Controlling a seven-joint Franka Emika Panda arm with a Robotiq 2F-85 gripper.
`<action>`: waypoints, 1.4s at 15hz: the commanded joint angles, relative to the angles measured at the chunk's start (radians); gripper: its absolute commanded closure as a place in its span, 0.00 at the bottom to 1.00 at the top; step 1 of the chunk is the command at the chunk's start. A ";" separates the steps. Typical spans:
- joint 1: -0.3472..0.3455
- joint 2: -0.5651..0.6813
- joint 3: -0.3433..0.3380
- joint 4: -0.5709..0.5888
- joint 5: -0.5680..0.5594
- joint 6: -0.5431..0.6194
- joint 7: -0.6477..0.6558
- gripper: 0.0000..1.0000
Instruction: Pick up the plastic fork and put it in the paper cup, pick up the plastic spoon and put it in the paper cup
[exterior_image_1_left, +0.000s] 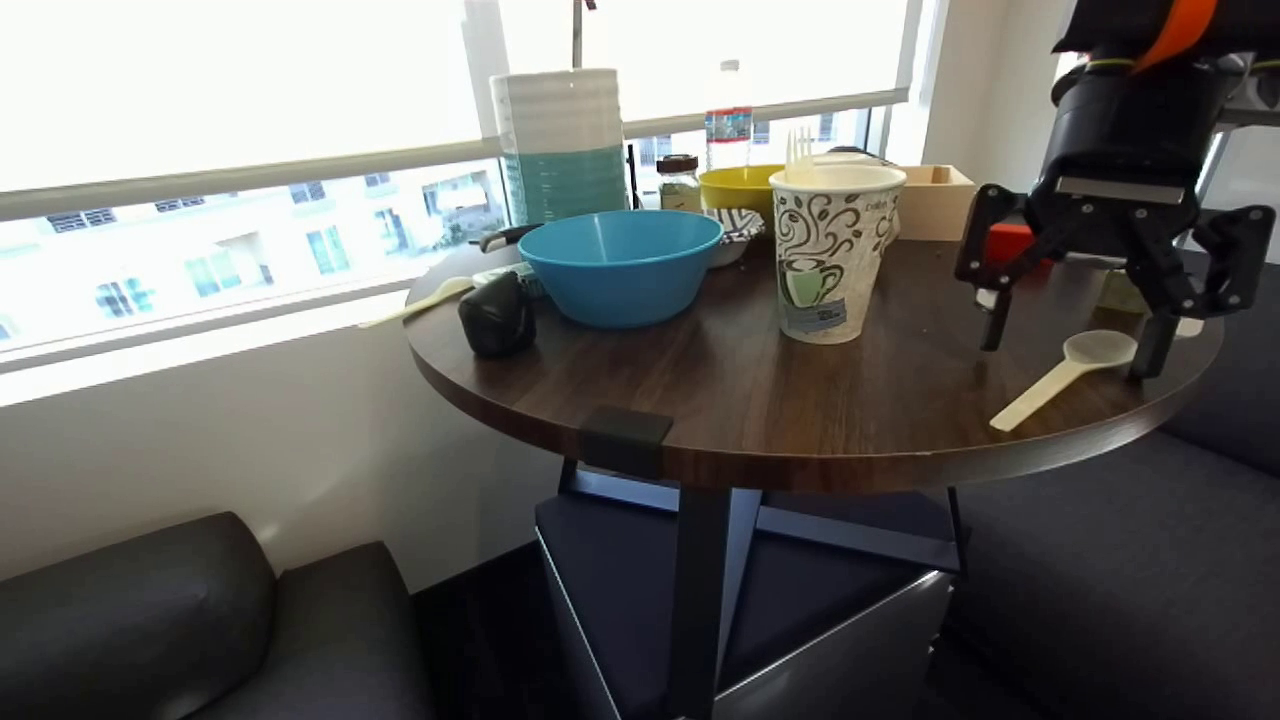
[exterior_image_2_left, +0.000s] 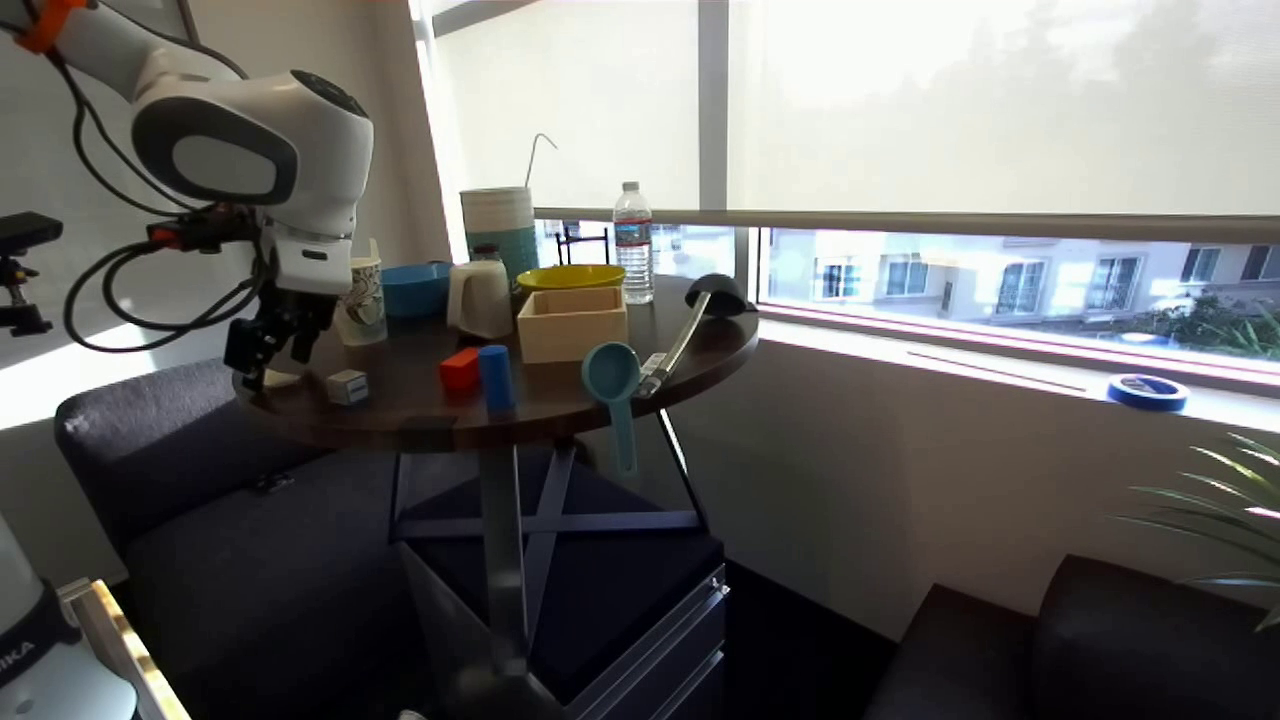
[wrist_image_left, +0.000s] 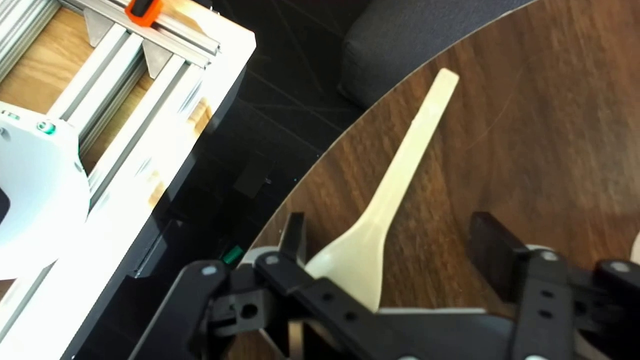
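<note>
The paper cup (exterior_image_1_left: 830, 265), white with a coffee-and-scroll pattern, stands upright on the round table; it also shows in an exterior view (exterior_image_2_left: 366, 305). The plastic fork (exterior_image_1_left: 798, 158) stands in it, tines up above the rim. The cream plastic spoon (exterior_image_1_left: 1045, 390) lies on the table near its edge; in the wrist view the spoon (wrist_image_left: 395, 185) has its handle pointing away and part of its bowl hidden behind the gripper. My gripper (exterior_image_1_left: 1070, 355) is open and low over the spoon. In the wrist view its fingers (wrist_image_left: 390, 220) are on either side of the spoon, nearer on the left.
A blue bowl (exterior_image_1_left: 620, 265) stands beside the cup, with a black object (exterior_image_1_left: 497, 315) near it. Another cream utensil (exterior_image_1_left: 430, 300) overhangs the table edge. A wooden box (exterior_image_2_left: 572, 325), red block (exterior_image_2_left: 460, 371), blue cylinder (exterior_image_2_left: 496, 378) and small white cube (exterior_image_2_left: 348, 387) stand nearby.
</note>
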 joint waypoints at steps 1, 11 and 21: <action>0.000 -0.001 0.008 0.002 -0.013 0.042 0.014 0.48; -0.007 -0.004 0.004 0.002 -0.015 0.097 0.027 0.95; -0.007 -0.245 0.117 0.091 -0.281 0.069 0.160 0.95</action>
